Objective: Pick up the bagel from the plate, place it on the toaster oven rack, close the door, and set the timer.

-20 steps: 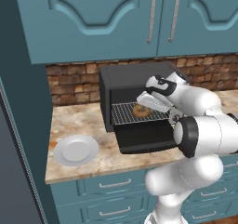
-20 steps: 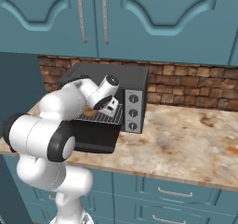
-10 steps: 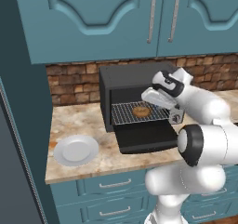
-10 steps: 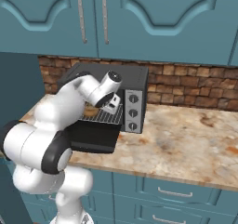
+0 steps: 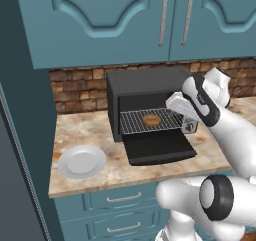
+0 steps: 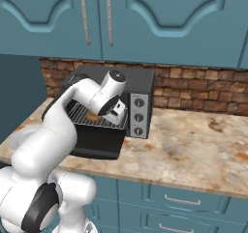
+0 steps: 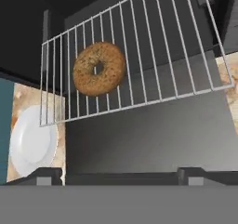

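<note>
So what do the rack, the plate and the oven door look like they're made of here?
The toaster oven rack looks like thin silvery metal wire, with bright parallel bars in a frame. The plate appears glazed ceramic or plastic: smooth, plain, pale grey-white; which one is unclear. The door, folded down, reads as matte black metal or dark glass.

- Bagel (image 5: 151, 119): one, lying on the rack.
- Toaster oven rack (image 7: 139, 65): one wire grid.
- Door (image 5: 157, 147): one, folded down open.
- Toaster oven (image 5: 142, 87): one black unit on the tabletop (image 6: 193, 145).
- Control knobs (image 6: 138, 116): three, stacked in a column on the oven's front panel.
- Plate (image 5: 81, 161): one, nothing on it.
- Upper cabinet handles (image 5: 176, 14): two vertical bars.
- Drawer handles (image 5: 120, 198): two visible in the left base view.
- Pincer (image 5: 186, 116): one.
</note>
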